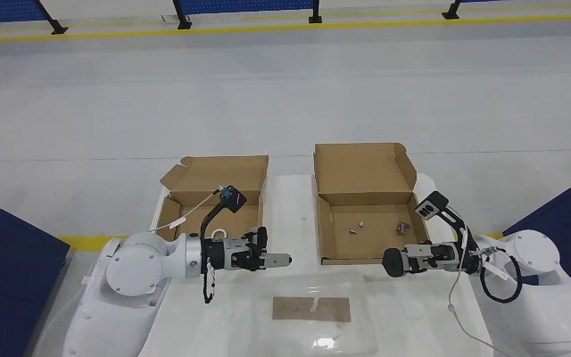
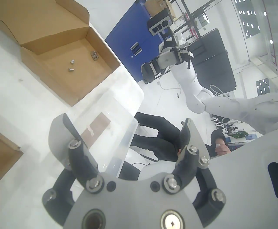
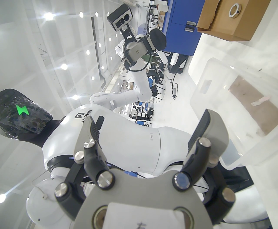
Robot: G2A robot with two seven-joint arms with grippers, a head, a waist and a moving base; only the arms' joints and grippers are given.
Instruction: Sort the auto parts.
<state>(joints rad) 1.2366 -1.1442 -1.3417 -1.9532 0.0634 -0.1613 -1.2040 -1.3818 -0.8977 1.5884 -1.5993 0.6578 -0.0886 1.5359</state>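
While my left pincer (image 1: 278, 261) hangs spread with nothing between its fingers at the centre-left of the top view, my right pincer (image 1: 389, 261) faces it from the centre-right, likewise spread and bare. Between them, toward the lower edge, a clear plastic bin (image 1: 352, 294) sits on the white worktop (image 1: 290, 232), with a brown cardboard scrap (image 1: 310, 309) lying flat in it. Above the bin stand two open cardboard boxes: the left box (image 1: 223, 170) beyond my left arm, and the right box (image 1: 357, 170) just above my right pincer. Two small bolts (image 1: 354, 230) lie near the right box's middle, and a small metal plate (image 1: 402, 228) lies toward its right wall. At the upper right of the right wrist view, a white ring (image 3: 235, 9) rests in the left box. A pale label (image 3: 205, 83) sticks to the bin's wall, but I can't read its print.
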